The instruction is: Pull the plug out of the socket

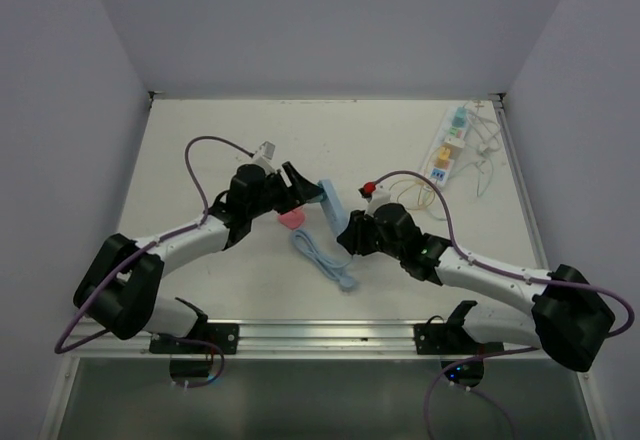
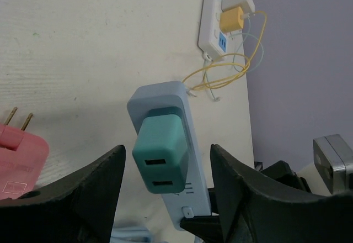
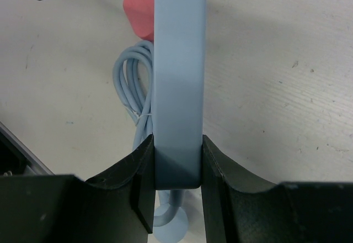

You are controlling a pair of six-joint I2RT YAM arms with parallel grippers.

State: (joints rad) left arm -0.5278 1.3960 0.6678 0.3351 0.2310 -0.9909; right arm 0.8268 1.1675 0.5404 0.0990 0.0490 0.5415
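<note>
My right gripper (image 3: 177,154) is shut on the cord end of a light-blue socket strip (image 3: 179,61) and holds it tilted above the table (image 1: 328,200). A teal plug (image 2: 161,152) with two slots sits plugged into its face (image 2: 196,160). My left gripper (image 2: 166,150) is open, its fingers (image 2: 99,188) on either side of the teal plug without touching it. In the top view the left gripper (image 1: 300,192) meets the strip from the left and the right gripper (image 1: 350,232) holds it from the right. A long white power strip (image 1: 447,145) with pastel plugs lies at the back right, far from both grippers.
A pink plug (image 1: 291,220) lies loose on the table under the left gripper, prongs showing (image 2: 19,154). The strip's light-blue coiled cable (image 1: 325,255) lies just in front. Thin yellow and white cords (image 2: 226,77) trail from the white strip (image 2: 212,16). Walls enclose three sides.
</note>
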